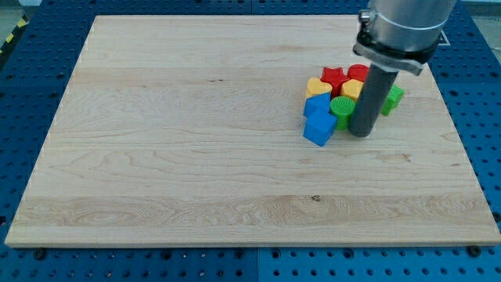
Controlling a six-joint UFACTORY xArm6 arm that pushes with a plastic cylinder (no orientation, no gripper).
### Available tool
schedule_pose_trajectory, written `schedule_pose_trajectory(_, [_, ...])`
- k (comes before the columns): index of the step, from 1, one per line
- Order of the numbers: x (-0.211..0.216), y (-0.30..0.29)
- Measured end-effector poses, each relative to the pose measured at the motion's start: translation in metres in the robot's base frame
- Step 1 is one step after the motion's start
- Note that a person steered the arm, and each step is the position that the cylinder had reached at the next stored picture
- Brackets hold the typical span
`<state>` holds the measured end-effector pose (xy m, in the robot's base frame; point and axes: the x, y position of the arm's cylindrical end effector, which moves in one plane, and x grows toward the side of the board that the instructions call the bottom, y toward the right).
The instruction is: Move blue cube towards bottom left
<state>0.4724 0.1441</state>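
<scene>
The blue cube [318, 128] lies at the lower left edge of a tight cluster of blocks on the right part of the wooden board [196, 133]. A second blue block [318, 105] touches it from above. My tip [361, 134] stands just right of the blue cube, with a green round block [342, 108] between them and slightly above. Whether the tip touches the cube I cannot tell.
The cluster also holds a red star [335, 77], a red block [359, 73], two yellow blocks [317, 85] [352, 88] and a green block [394, 97] partly hidden behind the rod. A blue perforated table [31, 94] surrounds the board.
</scene>
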Motion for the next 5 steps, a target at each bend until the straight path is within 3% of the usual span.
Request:
schedule_pose_trajectory(2, [0.006, -0.048])
schedule_pose_trajectory(4, [-0.011, -0.018])
schedule_pose_trajectory(5, [-0.021, -0.036])
